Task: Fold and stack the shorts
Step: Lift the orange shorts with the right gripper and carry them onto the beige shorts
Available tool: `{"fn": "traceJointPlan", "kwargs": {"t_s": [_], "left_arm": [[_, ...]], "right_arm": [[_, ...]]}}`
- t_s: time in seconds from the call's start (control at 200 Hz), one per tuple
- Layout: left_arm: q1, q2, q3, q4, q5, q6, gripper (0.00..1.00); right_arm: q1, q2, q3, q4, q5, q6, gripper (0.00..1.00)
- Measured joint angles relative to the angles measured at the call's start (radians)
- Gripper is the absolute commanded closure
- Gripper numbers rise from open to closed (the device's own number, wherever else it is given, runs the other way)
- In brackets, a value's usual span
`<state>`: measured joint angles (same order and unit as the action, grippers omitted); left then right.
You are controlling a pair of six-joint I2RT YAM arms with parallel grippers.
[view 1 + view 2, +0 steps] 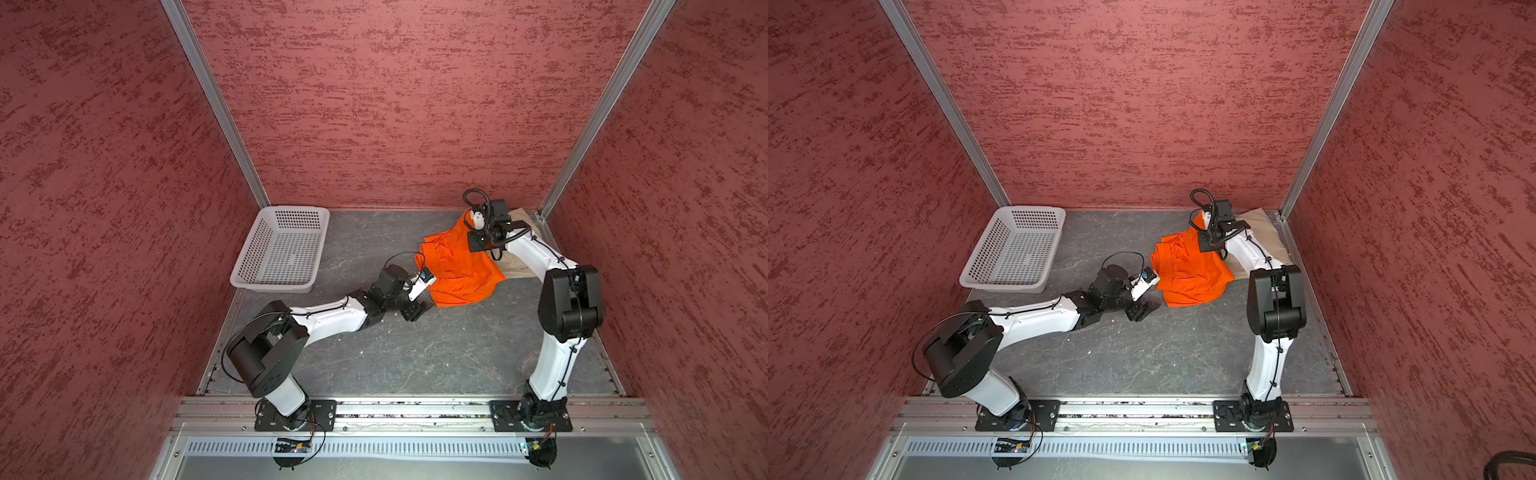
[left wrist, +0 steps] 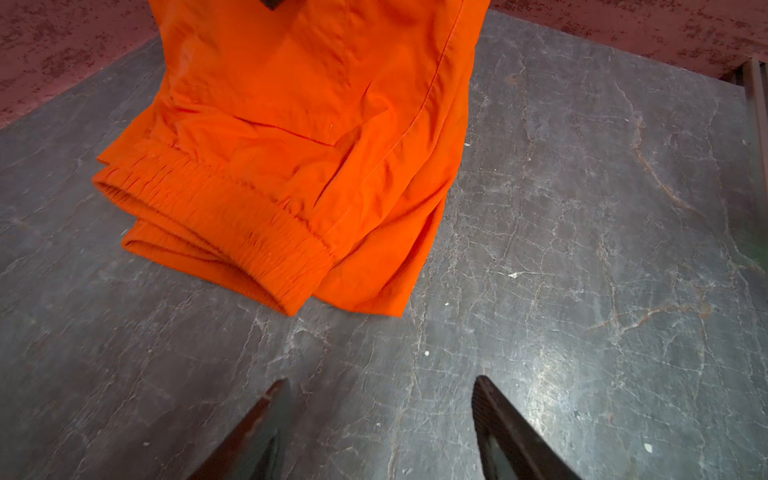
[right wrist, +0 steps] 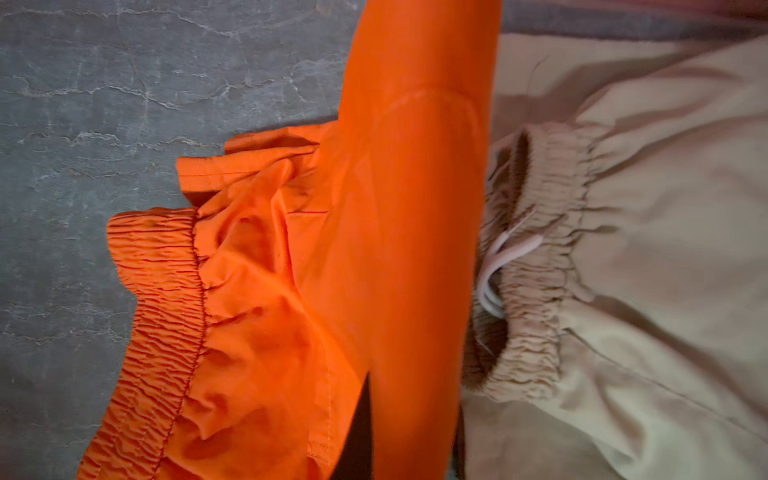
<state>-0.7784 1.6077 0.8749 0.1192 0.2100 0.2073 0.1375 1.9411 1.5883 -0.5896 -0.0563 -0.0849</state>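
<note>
right gripper (image 1: 474, 230) is sitting over the far right of the table (image 1: 395, 357), jaws pressed together and pinching a fold of the orange shorts (image 1: 457, 272). Its fingertips are hiding under the wrist in both top views. The pinched corner is standing up off the table in a peak. In the right wrist view that cloth is running away from the camera as a taut orange band, with a dark bit of finger just showing at its side.

The rest of the orange shorts is lying bunched on the table right of centre, with the gathered waistband (image 2: 249, 232) doubled over and pointing toward the left gripper (image 2: 380, 380). The right edge is draping onto the beige shorts (image 1: 517, 266).

beige shorts are lying spread out in the far right corner, mostly hiding under the orange pair and the right arm. Their elastic waist and white drawstring (image 3: 505, 257) are showing just beside the lifted orange band.

left gripper is hanging low over bare table near the orange waistband, jaws spread, gripping nothing and not touching cloth. Can't tell whether its fingertips are touching the table.

White perforated basket (image 1: 270, 286) is sitting at the far left, well apart from both pairs.
</note>
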Motion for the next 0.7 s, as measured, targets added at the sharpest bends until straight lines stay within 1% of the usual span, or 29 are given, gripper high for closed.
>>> {"fn": "traceJointPlan", "kwargs": {"t_s": [0.14, 0.316, 0.701], "left_arm": [[0.011, -0.003, 0.0, -0.004, -0.01, -0.011, 0.3], [0.021, -0.003, 0.0, -0.017, -0.014, -0.017, 0.3], [0.038, -0.003, 0.005, -0.038, -0.035, -0.02, 0.3]], "right_arm": [[-0.004, 0.006, 0.095, -0.06, 0.027, -0.065, 1.0], [-0.01, 0.026, 0.225, -0.129, 0.055, -0.114, 1.0], [-0.017, 0.059, 0.451, -0.274, 0.07, -0.138, 1.0]]}}
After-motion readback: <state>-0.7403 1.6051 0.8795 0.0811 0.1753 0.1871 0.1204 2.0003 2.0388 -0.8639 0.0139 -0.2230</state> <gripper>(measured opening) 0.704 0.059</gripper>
